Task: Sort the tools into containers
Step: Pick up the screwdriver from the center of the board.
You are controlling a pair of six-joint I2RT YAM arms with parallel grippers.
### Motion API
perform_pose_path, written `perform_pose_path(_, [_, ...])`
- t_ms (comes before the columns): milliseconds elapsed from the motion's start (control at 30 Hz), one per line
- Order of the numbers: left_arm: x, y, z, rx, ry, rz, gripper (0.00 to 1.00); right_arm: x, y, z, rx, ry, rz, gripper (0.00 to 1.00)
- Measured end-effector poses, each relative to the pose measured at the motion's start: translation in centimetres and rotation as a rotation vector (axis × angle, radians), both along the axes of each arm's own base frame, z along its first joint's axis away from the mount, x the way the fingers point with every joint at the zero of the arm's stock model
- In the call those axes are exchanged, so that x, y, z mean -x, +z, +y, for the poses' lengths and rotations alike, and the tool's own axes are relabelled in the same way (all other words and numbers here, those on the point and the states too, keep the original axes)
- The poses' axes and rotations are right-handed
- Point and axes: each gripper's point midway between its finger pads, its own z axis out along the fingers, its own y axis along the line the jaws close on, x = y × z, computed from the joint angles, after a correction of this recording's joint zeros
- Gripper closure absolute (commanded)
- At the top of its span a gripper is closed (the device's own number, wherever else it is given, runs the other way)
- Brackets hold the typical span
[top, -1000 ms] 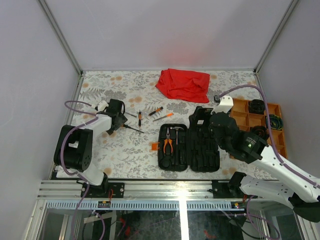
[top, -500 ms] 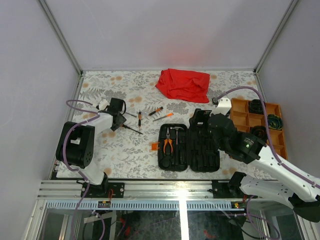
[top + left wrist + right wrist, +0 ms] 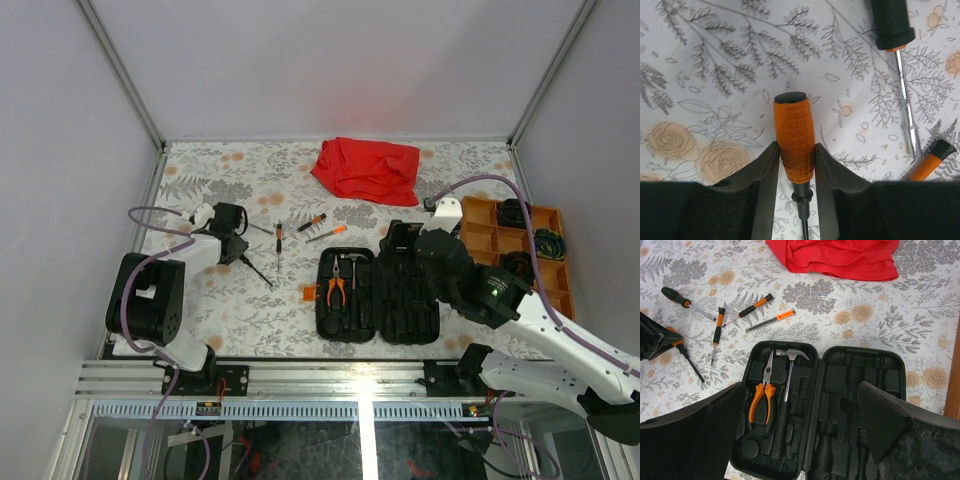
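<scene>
My left gripper (image 3: 795,150) is shut on the orange ribbed handle of a screwdriver (image 3: 794,132); the handle's end sticks out past the fingertips. From above, the left gripper (image 3: 232,245) is at the table's left with the screwdriver's dark shaft (image 3: 256,269) slanting toward the near right. The black case (image 3: 400,300) lies open with pliers (image 3: 762,395) and a hammer (image 3: 786,390) in its left half. My right gripper (image 3: 802,390) hangs open over the case with nothing between its fingers. The orange tray (image 3: 480,228) stands at the right.
Three loose screwdrivers (image 3: 278,238) (image 3: 311,222) (image 3: 327,234) lie between the left gripper and the case; a black-handled one (image 3: 892,25) lies just beyond the held handle. A red cloth (image 3: 366,168) is bunched at the back. Dark items sit in the tray's compartments.
The left jaws have closed onto the orange screwdriver handle, and the screwdriver's tip has swung toward the near edge. The right gripper has stayed open above the case, barely shifting.
</scene>
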Motion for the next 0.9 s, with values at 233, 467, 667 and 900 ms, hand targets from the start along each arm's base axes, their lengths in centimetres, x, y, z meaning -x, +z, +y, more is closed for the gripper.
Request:
perform_pose_path(233, [3.1, 0.1, -0.1, 0.033, -0.034, -0.003, 0.88, 0.2, -0.5, 0.2, 0.008, 0.021, 0.014, 0.01])
perform_pose_path(467, [5.6, 0.7, -0.8, 0.074, -0.104, -0.027, 0.89, 1.3, -1.7, 1.2, 0.021, 0.130, 0.036, 0.01])
perform_pose_path(667, [6.0, 2.6, -2.9, 0.143, -0.219, -0.094, 0.89, 1.6, -2.5, 1.6, 0.028, 0.158, 0.058, 0.01])
perform_pose_path(900, [6.1, 6.5, -8.2, 0.244, -0.470, -0.230, 0.91, 1.1, -4.8, 3.1, 0.013, 0.225, 0.158, 0.01])
